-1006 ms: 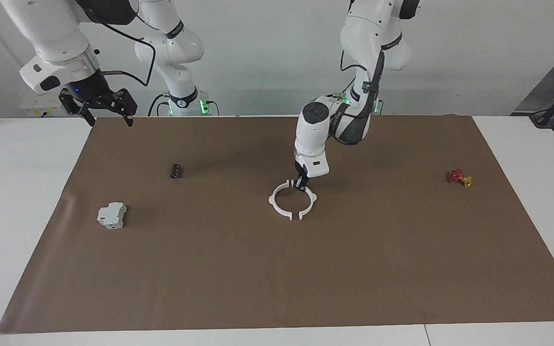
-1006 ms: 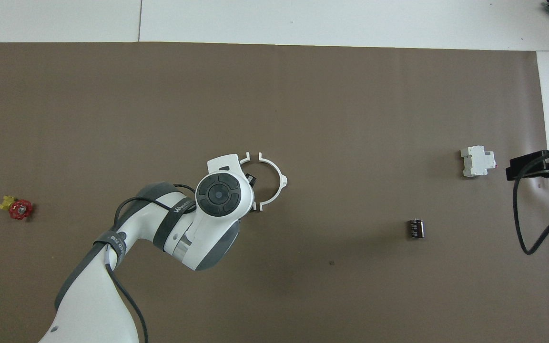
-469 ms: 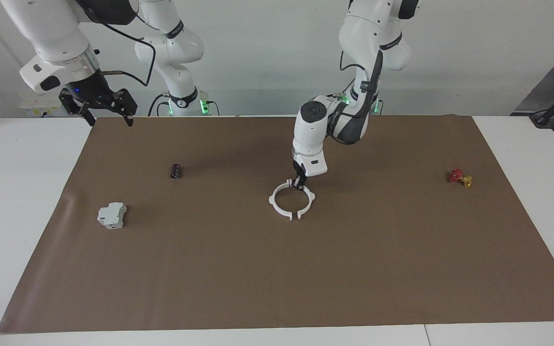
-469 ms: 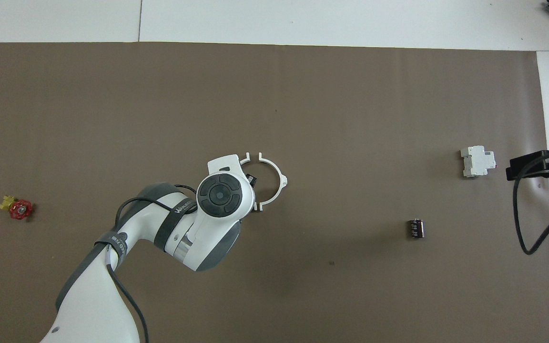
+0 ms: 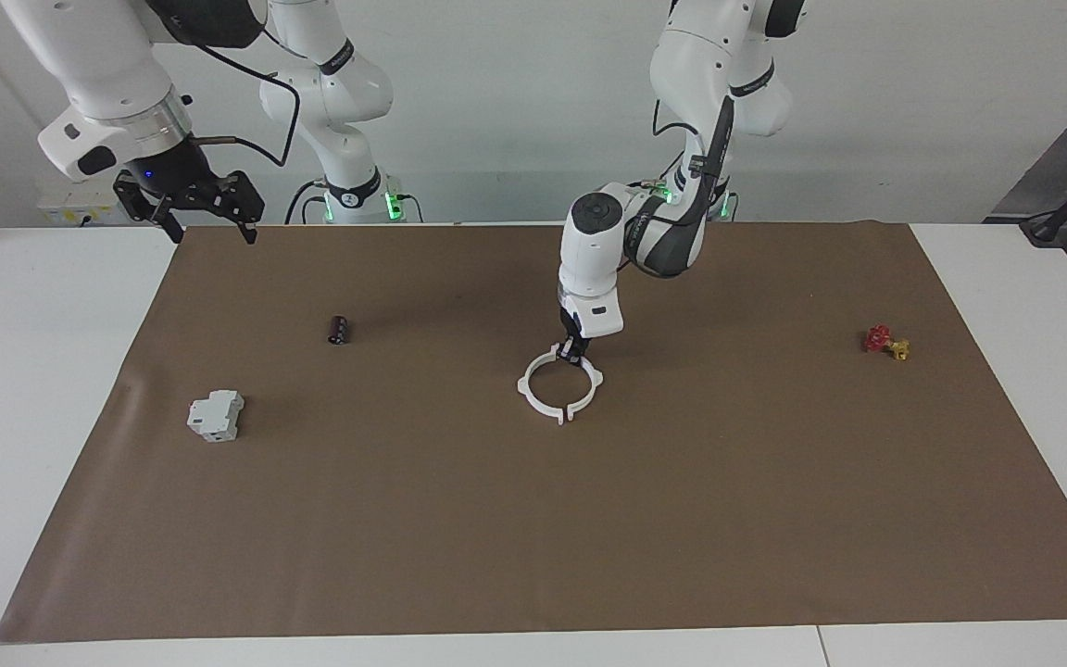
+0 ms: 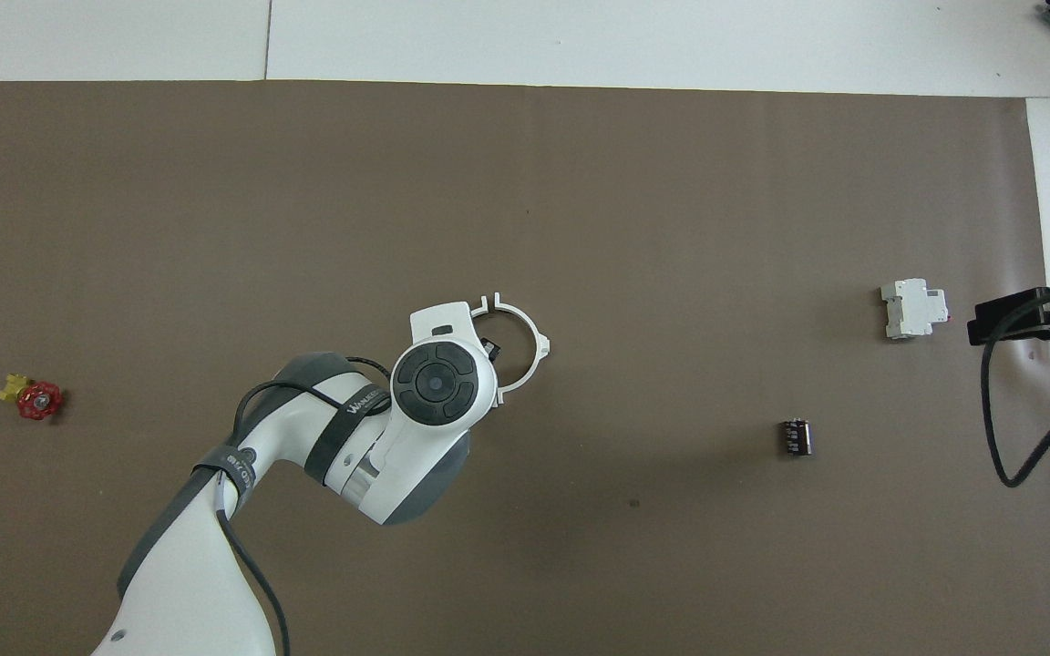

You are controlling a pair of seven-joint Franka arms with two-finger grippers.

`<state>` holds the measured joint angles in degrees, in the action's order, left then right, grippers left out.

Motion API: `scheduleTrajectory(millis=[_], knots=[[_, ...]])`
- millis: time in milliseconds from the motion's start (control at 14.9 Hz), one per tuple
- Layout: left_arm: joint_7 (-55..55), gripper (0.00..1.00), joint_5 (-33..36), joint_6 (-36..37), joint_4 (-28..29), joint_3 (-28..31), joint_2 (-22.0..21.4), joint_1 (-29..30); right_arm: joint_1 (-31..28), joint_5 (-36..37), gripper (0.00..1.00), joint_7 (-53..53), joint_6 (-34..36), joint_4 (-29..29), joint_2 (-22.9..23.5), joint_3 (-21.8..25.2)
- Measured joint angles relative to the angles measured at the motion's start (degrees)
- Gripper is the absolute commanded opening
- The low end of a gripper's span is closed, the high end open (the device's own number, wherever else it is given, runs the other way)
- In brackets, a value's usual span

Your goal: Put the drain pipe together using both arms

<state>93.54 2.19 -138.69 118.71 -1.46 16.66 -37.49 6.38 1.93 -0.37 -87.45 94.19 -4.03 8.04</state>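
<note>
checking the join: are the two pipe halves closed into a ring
Nearly: the drain pipe halves form a flat ring, with a slit showing between the tabs.

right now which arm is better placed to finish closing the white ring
Left. Its claw is shut on the white ring, at the half toward its own end of the table. The right claw hangs open, high by the table's edge, waiting.

Wall [image 5: 515, 102]: plain, pale grey-white.
Table [image 5: 24, 389]: white, wide.
Table cover [image 5: 404, 519]: brown paper sheet, flat.
Light: even, with soft shadows.
</note>
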Motion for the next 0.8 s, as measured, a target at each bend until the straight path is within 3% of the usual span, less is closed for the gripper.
scheduleTrajectory(millis=[805], knots=[[-1.14,0.00,0.04,0.01,0.00,0.01,0.00,0.00,0.00,0.00,1.00,0.00,0.00,0.00,0.00,0.00]])
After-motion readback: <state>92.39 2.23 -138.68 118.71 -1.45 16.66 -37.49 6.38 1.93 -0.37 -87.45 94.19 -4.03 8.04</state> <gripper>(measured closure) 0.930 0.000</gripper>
